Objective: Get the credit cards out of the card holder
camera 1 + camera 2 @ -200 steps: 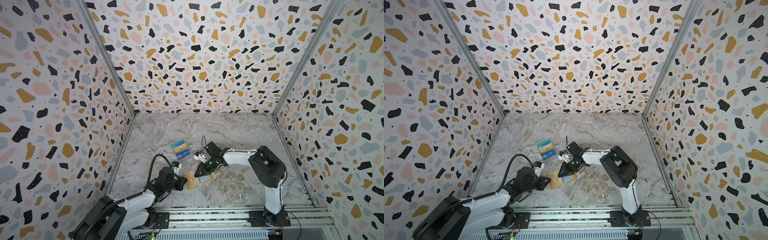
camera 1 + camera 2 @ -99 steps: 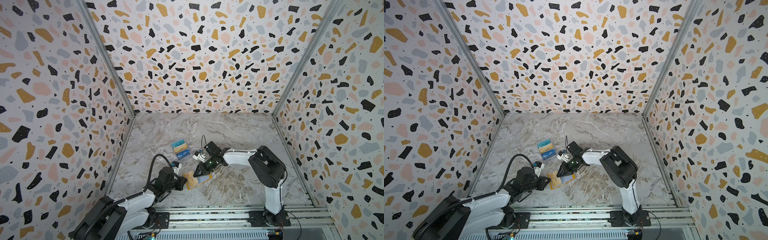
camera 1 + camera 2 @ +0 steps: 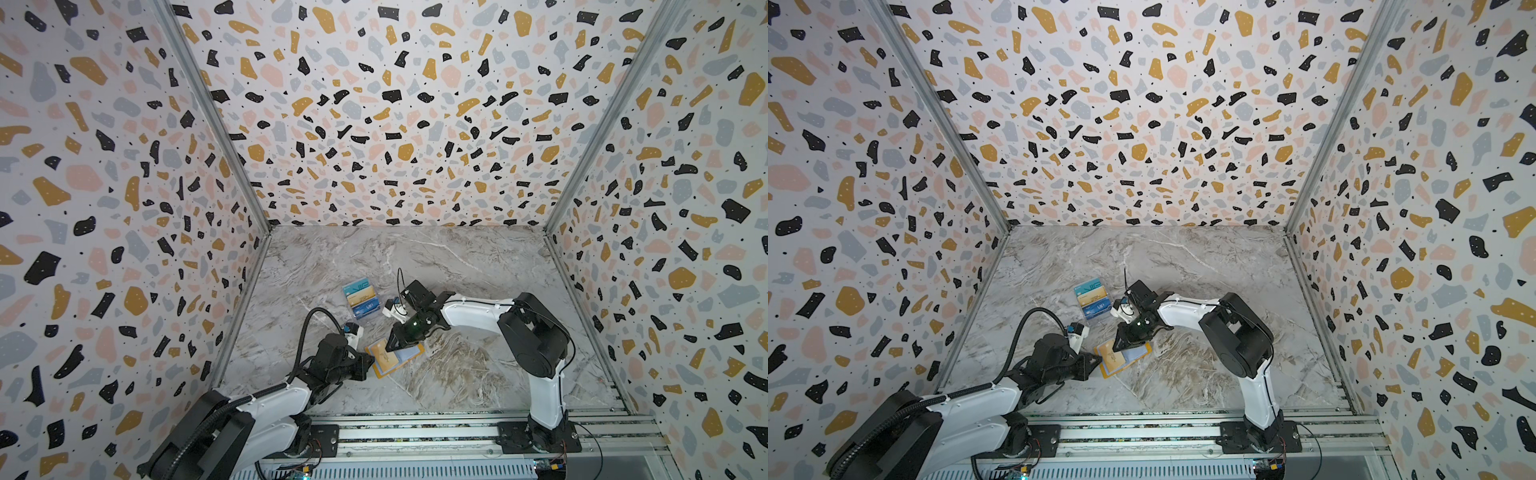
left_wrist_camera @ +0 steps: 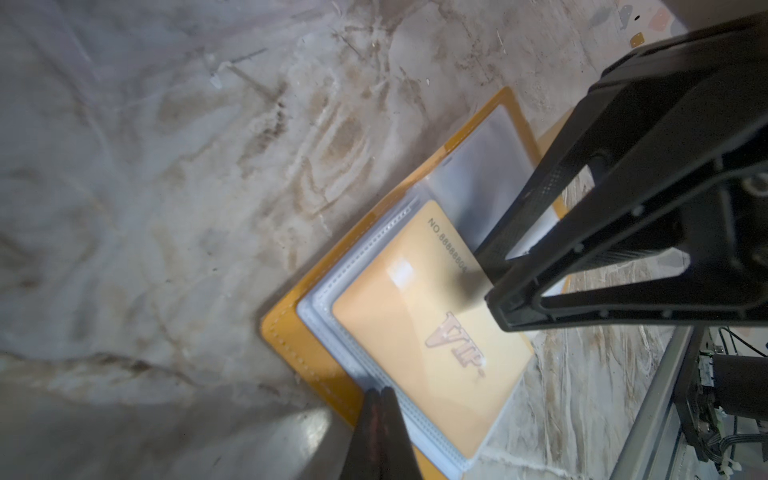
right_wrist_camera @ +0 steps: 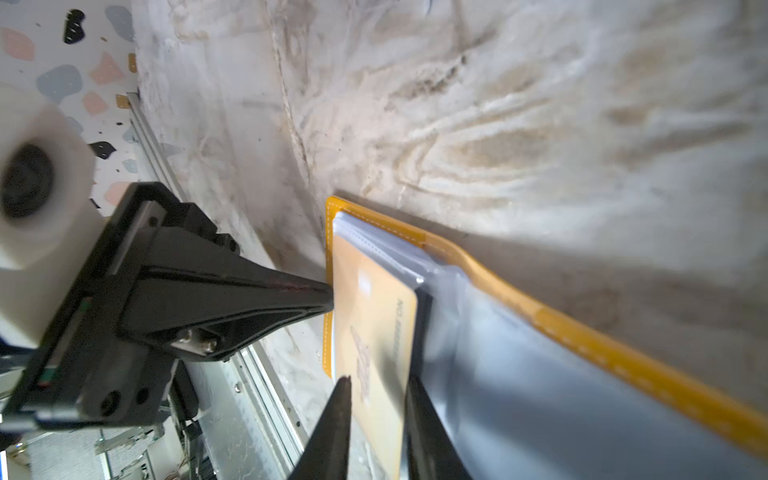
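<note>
Credit cards (image 3: 361, 297): three lie overlapped on the marble table (image 3: 457, 266), teal, beige and dark blue, lettered "VIP". A gold card (image 4: 424, 357) reading "VIP" and "NO.8888…" sits in the orange card holder's (image 4: 297, 353) clear sleeve. Left gripper (image 4: 380, 399) is clenched at the holder's edge. The right gripper (image 5: 378, 382) straddles the gold card, its grasp unclear.

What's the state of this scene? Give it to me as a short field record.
card holder: open on the table, orange cover, clear sleeves
VIP card: beige-gold, in the holder
left gripper: shut on the holder's edge
right gripper: jaws slightly apart, tips at the VIP card
loose cards: teal, beige-gold, dark blue, overlapping, beyond the holder
</note>
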`<state>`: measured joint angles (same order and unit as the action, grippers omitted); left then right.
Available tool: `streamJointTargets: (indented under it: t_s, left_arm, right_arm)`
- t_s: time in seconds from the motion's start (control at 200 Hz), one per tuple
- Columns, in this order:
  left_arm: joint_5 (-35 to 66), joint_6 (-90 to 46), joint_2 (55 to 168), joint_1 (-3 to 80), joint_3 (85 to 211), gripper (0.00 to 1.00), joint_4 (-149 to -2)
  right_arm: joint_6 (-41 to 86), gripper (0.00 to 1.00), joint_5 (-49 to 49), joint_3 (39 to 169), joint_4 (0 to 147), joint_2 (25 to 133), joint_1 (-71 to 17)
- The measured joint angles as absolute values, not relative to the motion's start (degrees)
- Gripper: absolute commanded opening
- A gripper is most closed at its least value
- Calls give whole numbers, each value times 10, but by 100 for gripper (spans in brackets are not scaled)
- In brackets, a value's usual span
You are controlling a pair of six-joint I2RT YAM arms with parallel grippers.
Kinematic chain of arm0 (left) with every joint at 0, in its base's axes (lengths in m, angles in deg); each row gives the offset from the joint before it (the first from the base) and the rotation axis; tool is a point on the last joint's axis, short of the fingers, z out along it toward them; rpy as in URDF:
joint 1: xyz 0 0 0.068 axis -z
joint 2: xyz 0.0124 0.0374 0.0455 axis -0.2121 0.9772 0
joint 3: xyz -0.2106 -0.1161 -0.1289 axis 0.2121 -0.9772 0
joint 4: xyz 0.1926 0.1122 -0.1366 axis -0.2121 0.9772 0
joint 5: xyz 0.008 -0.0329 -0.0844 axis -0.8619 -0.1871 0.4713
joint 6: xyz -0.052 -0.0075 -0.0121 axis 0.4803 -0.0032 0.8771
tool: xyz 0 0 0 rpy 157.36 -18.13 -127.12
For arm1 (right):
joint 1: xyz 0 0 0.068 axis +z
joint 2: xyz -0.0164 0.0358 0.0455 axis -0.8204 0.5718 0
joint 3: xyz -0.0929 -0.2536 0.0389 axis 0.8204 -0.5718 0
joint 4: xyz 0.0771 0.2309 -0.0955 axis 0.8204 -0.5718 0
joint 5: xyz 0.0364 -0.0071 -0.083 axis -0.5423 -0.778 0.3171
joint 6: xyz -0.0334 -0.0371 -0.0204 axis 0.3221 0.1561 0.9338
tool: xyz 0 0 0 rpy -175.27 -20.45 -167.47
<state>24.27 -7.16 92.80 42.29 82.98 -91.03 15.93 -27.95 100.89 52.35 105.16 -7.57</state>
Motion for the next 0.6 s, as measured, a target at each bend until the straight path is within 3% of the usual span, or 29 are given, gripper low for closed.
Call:
streamJointTargets:
  t_s: [0.205, 0.395, 0.601]
  left_arm:
    - [241, -72, 929, 423, 830, 0, -912]
    - [242, -72, 933, 423, 830, 0, -916]
    - [242, -72, 933, 423, 830, 0, -917]
  right_arm:
    - [175, 25, -261, 1020, 495, 1052, -75]
    - [170, 25, -302, 1014, 516, 1052, -75]
    - [164, 35, -284, 1013, 516, 1052, -75]
